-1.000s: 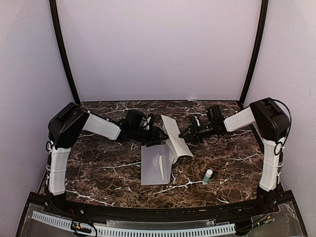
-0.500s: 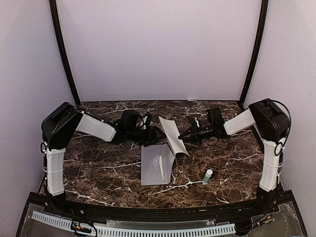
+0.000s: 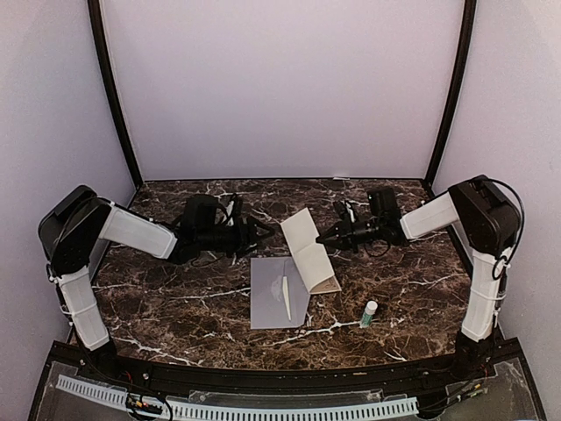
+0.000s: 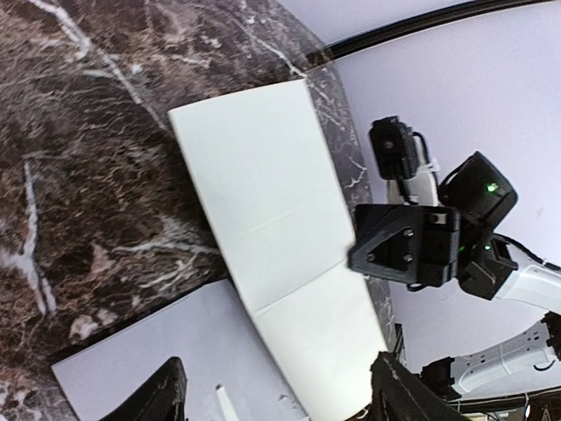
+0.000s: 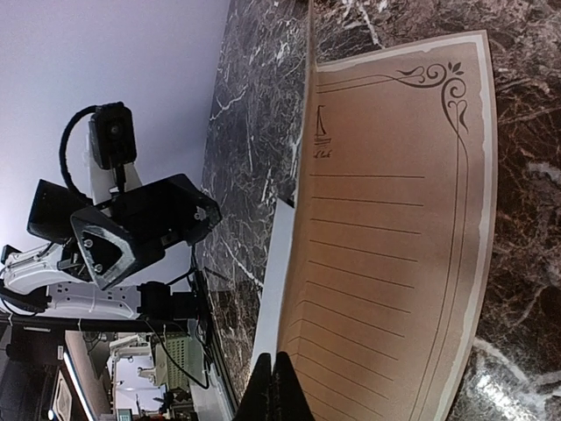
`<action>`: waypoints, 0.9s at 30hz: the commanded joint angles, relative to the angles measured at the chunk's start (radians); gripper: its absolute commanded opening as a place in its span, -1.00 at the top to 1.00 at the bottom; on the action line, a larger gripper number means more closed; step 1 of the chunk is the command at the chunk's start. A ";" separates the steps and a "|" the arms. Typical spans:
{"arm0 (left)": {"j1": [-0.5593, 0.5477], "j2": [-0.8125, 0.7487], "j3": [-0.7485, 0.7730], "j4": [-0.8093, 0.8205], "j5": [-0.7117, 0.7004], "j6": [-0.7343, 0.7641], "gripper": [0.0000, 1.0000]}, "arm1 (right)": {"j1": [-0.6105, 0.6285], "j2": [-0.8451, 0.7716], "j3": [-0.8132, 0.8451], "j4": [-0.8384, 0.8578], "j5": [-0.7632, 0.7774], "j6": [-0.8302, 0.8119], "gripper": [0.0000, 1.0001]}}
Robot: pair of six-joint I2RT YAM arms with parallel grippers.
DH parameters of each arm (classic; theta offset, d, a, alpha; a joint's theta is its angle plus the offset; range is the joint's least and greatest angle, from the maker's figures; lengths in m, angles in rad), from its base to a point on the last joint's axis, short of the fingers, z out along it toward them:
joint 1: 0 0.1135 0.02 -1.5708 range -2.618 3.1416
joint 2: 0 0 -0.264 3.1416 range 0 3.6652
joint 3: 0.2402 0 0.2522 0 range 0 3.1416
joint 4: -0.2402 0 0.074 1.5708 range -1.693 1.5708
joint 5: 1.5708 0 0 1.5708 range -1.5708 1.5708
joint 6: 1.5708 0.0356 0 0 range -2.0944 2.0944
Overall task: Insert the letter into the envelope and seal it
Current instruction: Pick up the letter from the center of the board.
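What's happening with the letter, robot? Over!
Left gripper open, empty. Right gripper shut on letter. Half-folded, not in envelope. Nothing blocking.

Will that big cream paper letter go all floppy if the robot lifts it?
Probably floppy: the cream paper letter is one thin sheet, bending along its fold crease. It looks very light, so a small push may slide it across the smooth marble table.

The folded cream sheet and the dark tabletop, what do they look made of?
The folded cream sheet: paper, likely matte stationery; it holds a crease and shows printed ruled lines. The dark tabletop: marble-look, white veins; stone or laminate, unclear.
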 commanded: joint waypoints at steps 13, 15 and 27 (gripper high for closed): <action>-0.021 -0.047 0.090 -0.040 0.070 -0.023 -0.49 | 0.185 -0.153 0.091 -0.286 0.282 -0.151 1.00; -0.026 -0.052 0.097 -0.076 0.055 -0.013 -0.54 | 0.231 -0.154 0.126 -0.350 0.371 -0.172 1.00; -0.032 -0.087 0.062 -0.229 -0.048 0.030 -0.67 | 0.423 -0.077 0.319 -0.567 0.645 -0.227 1.00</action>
